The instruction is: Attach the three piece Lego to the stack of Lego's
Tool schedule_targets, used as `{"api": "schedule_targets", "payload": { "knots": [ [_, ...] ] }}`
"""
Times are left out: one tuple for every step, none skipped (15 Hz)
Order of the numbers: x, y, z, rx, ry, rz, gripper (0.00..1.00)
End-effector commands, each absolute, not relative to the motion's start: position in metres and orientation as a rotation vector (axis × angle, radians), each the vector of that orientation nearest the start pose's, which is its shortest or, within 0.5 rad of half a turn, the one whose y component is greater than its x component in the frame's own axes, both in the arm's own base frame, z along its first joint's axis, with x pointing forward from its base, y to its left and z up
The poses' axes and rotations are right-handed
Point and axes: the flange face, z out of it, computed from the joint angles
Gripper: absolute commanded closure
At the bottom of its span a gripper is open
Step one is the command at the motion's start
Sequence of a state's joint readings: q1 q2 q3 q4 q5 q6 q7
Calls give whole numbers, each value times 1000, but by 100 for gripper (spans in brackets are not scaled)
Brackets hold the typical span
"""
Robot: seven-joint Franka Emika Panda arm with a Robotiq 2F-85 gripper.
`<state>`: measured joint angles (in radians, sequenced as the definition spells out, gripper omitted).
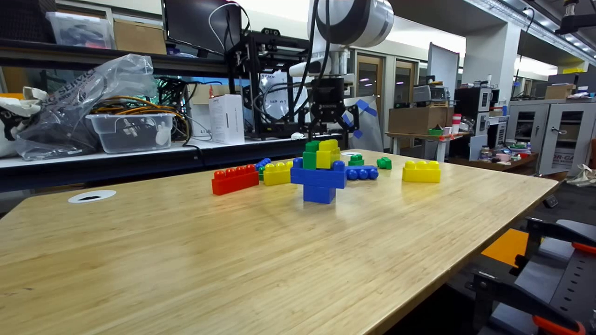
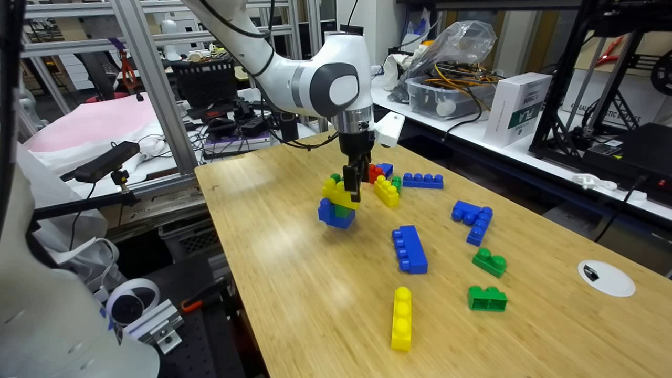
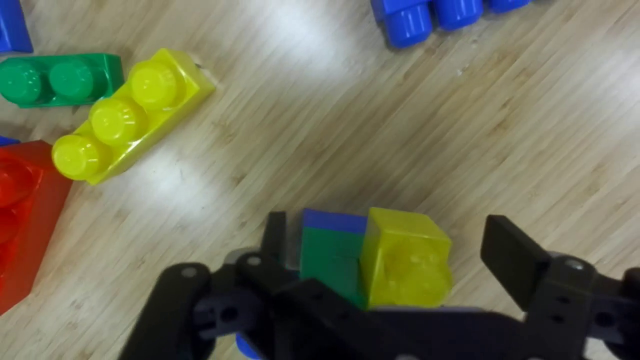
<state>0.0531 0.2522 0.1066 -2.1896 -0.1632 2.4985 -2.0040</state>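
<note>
- Evidently, the three-piece Lego [image 2: 338, 195] is sitting at the top of the stack of Lego's [image 1: 318, 177], its bright yellow body resting next to the green part and above the blue bricks; whether it is pressed fully down, the views are not making clear.
- The stack is standing upright on the wooden table [image 2: 325, 294], a wider blue layer overhanging a narrower blue base in an exterior view.
- The gripper [image 3: 387, 242] is hanging right over the stack, its jaws spread wide, and is gripping nothing.
- In the wrist view, bare wood is showing between the yellow piece and the nearer of the fingers [image 3: 515, 260]; the opposite finger is standing close to the green side, and whether it is touching there cannot be told.
- The white arm [image 2: 286, 79] is reaching over the table, pointing the gripper downward.
- Near the stack, a three-knobbed yellow brick [image 3: 135, 120] is lying close to a small green brick [image 3: 60, 80] and a red row of bricks [image 1: 235, 180].
- Farther along, a blue brick [image 2: 410, 249] is lying on its side, while a lone yellow brick [image 2: 401, 320] is resting knobs up, well apart from the stack.
- In the background, a clear bin [image 2: 449, 97] is holding cables [image 2: 462, 76].
</note>
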Motion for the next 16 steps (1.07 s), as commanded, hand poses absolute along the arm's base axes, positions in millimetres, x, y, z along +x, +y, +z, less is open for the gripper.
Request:
{"api": "schedule_targets", "payload": {
  "knots": [
    [551,95,299,1252,2736,-39,0],
    [550,98,309,1251,2719,-33,0],
    [548,101,319,1255,2698,-29,0],
    [547,104,331,1270,2690,-17,0],
    [545,107,342,1281,2681,-6,0],
    [541,110,353,1281,2682,-3,0],
    [537,114,363,1269,2681,-2,0],
    [532,118,372,1258,2683,-8,15],
    [527,123,379,1239,2686,-15,26],
    [521,127,385,1224,2690,-20,34],
    [516,133,388,1210,2700,-25,41],
    [512,137,389,1200,2704,-30,48],
    [509,142,388,1193,2716,-36,55],
    [508,144,386,1189,2725,-37,62],
    [507,146,383,1188,2738,-44,69],
    [508,146,377,1194,2749,-45,77]
  ]
}}
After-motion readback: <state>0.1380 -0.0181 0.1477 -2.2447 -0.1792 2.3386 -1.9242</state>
